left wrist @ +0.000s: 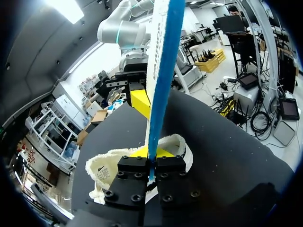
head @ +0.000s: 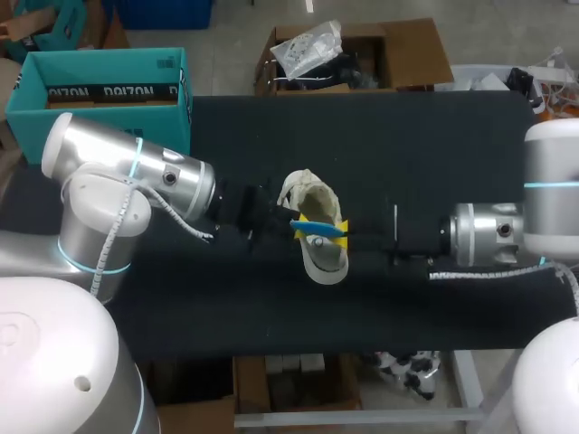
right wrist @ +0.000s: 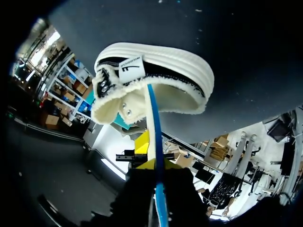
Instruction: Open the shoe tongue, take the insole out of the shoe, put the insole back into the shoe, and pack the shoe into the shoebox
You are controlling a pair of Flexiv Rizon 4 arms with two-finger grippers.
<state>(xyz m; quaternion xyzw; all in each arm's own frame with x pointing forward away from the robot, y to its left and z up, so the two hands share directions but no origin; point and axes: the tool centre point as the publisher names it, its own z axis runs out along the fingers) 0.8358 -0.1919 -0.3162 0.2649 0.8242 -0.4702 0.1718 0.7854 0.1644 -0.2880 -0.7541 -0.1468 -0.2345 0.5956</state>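
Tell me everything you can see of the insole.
The insole is a thin, flat strip, blue on one face, white on the other, seen nearly edge-on. It crosses the opening of the cream shoe. The left gripper is shut on one end; the other end reaches the right gripper.

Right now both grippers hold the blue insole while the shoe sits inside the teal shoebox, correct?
No: the shoe lies on the black table, not inside the teal shoebox, as the head view shows. The left gripper and right gripper do hold the blue insole.
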